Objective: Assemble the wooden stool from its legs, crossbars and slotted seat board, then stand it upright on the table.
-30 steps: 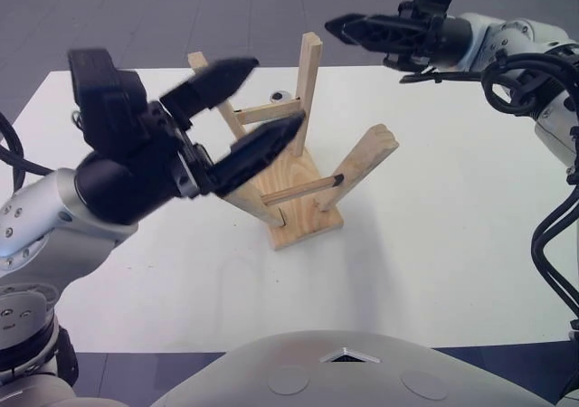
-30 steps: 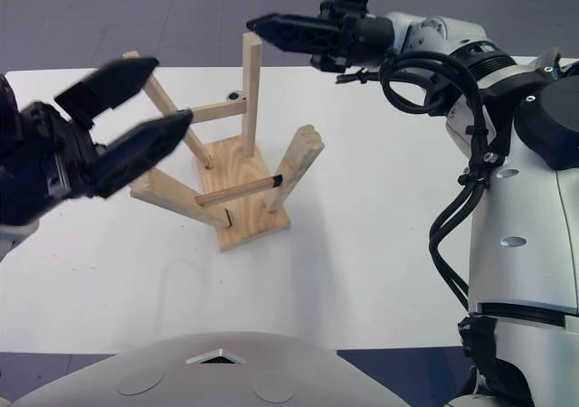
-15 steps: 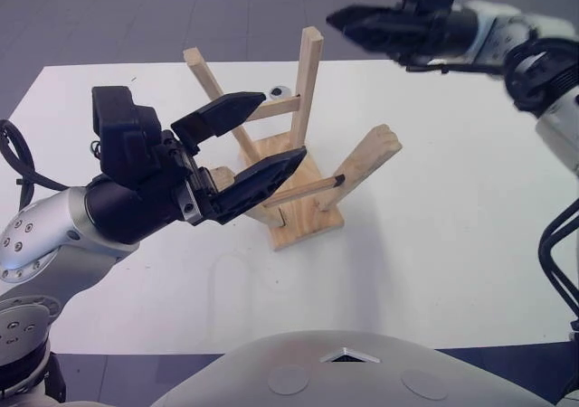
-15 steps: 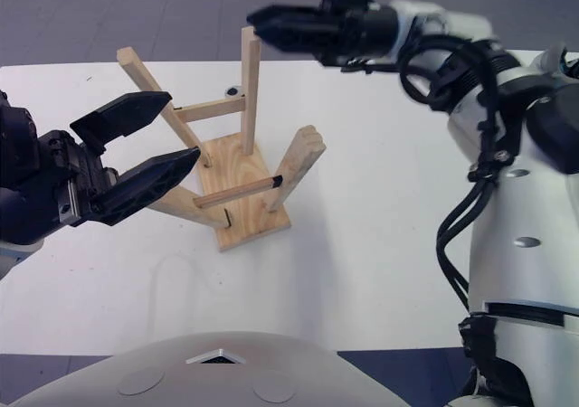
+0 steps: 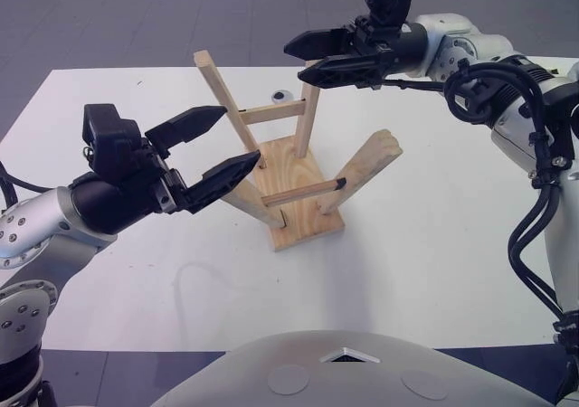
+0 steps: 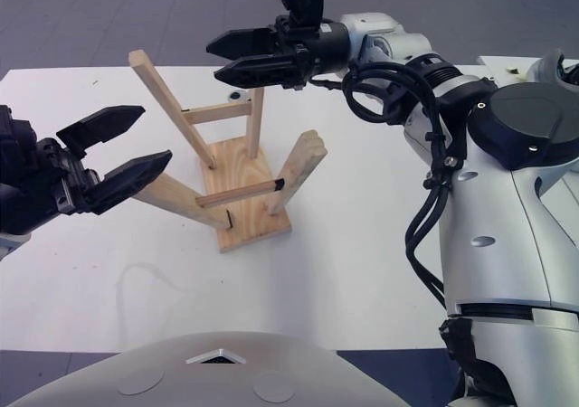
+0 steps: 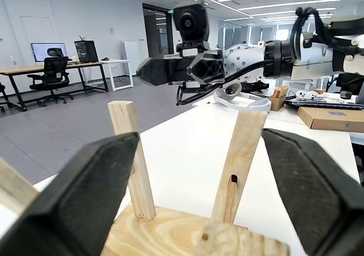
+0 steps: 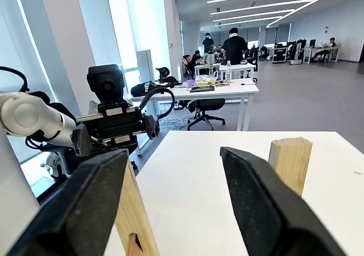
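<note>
1. White table (image 5: pixel 434 244): the near edge runs across the lower part of the head views, and all of the work sits on this surface.
2. Left gripper (image 5: pixel 240 136): it hovers over the table's left half and points at the stool. The fingers (image 7: pixel 85 199) are spread wide apart with nothing between them. The lower fingertip is just beside the left-side legs; I cannot tell if it touches them.
3. Stool (image 5: pixel 294 176): it stands inverted near the table centre. The seat board (image 5: pixel 308 217) lies flat on the table with all four legs pointing up.
4. Near legs: the near-left leg (image 5: pixel 249 203) leans low and out toward the left gripper. The near-right leg (image 5: pixel 366 167) splays out to the right. A thin lower crossbar (image 5: pixel 303 190) links the two, and its dark end meets the near-right leg.
5. Far legs: the far-left leg (image 5: pixel 222 99) tilts leftward and the far-right leg (image 5: pixel 306 122) is close to upright. An upper crossbar (image 5: pixel 271 113) spans between them.
6. Right gripper (image 5: pixel 297 61): it is held high at the far side, level with the top of the far-right leg. The fingers are apart and grip nothing. The lower finger crosses in front of the leg's top; contact is unclear.
7. Small round item (image 5: pixel 282 95): it lies on the table beyond the stool, between the far legs as seen from the head.
</note>
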You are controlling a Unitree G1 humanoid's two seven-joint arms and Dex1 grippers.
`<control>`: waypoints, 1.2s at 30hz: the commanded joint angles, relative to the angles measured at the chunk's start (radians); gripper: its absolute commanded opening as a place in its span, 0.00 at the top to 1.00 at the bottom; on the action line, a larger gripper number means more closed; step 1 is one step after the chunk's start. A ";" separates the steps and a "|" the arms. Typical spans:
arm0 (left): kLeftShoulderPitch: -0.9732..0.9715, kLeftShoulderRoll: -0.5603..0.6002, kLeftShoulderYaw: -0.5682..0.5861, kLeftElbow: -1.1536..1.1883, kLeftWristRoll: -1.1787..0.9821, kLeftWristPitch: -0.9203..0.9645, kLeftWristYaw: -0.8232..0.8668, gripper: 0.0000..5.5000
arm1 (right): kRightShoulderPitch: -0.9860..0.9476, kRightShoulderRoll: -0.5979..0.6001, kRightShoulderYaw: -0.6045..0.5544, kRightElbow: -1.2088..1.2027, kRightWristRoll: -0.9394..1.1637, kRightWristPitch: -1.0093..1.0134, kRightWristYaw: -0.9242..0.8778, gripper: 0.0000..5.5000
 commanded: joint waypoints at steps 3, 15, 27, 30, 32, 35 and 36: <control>-0.037 0.007 -0.001 0.055 0.049 -0.008 -0.050 0.27 | -0.105 -0.102 -0.104 0.022 -0.010 0.305 0.004 0.45; -0.417 -0.027 -0.251 0.341 0.214 0.012 -0.272 0.27 | 0.007 0.068 -0.069 0.022 0.028 0.066 0.004 0.45; -0.394 -0.118 -0.114 0.217 0.226 -0.041 -0.126 0.27 | 0.046 -0.128 0.126 0.022 0.146 -0.162 0.004 0.45; -0.257 -0.068 0.038 0.151 0.182 0.001 -0.122 0.27 | 0.104 -0.233 0.332 0.022 0.083 -0.249 0.004 0.45; -0.035 -0.049 0.166 0.151 0.231 0.027 -0.194 0.27 | 0.144 -0.288 0.475 0.022 0.055 -0.314 0.004 0.45; 0.289 -0.052 0.163 0.172 0.359 0.031 -0.323 0.27 | 0.196 -0.290 0.645 0.022 0.037 -0.447 0.004 0.45; 0.384 -0.038 0.104 0.175 0.436 0.017 -0.357 0.27 | 0.216 -0.275 0.702 0.022 0.036 -0.503 0.004 0.45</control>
